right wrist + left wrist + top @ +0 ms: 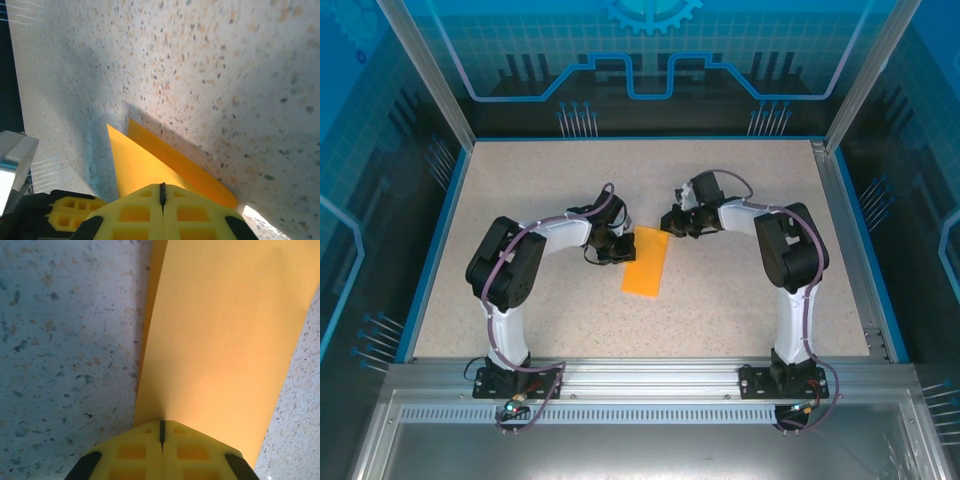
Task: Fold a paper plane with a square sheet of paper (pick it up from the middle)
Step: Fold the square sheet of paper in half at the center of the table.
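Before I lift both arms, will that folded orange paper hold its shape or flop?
Probably floppy: the paper is thin and lies flat on the table, so the unheld end would likely droop. Likely light; the left fingers and right fingers, both shut on its edge, may tear it if they pull apart. Its two visible layers may spring apart.

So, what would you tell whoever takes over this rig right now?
Left gripper: shut, tips at the left edge of the sheet of paper.
Right gripper: shut, tips at the sheet's far right corner.
I cannot tell whether they are pinching or just pressing.
Paper: lies between the arms, apparently folded in half into a two-layer rectangle.
Done: the first fold.
Left: nose and wing folds; no plane shape yet.
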You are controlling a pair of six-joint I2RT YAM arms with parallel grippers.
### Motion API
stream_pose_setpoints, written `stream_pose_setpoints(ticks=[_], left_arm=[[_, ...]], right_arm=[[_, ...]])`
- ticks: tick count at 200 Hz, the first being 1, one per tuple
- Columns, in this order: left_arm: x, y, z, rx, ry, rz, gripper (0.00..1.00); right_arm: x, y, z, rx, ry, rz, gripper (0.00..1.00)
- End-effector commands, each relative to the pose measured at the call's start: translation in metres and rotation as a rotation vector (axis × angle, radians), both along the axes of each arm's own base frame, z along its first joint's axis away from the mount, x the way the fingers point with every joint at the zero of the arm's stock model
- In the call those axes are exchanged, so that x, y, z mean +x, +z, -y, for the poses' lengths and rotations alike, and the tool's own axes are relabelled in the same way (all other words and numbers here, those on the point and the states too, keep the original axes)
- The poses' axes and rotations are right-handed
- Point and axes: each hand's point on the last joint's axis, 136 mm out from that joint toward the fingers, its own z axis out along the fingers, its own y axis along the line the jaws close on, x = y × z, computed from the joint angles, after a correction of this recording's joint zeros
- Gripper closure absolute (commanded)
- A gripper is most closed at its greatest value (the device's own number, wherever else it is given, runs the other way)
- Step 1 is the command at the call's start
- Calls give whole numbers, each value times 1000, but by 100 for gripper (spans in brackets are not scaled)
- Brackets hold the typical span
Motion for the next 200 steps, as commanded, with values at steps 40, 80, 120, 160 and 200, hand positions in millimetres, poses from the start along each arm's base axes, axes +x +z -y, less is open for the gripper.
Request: stream_pose_setpoints(ticks=[40,80,120,160,200], left_arm=[[-32,-37,-20,111,-18,-108,100],[-32,-36,-20,112,-22,-105,100],[-33,-36,-21,112,-21,-109,100],[-33,-36,-21,112,-21,-107,100],[-32,-33,-20,106,-20,-100,100]], right_arm=[[-7,-29,7,-22,-9,-87,97],[-13,-47,9,-4,-35,-174,97],[1,0,5,28,-16,-111,96],[3,-1,7,30,-23,-123,96],[-2,-30,13,0,-52,-173,97]])
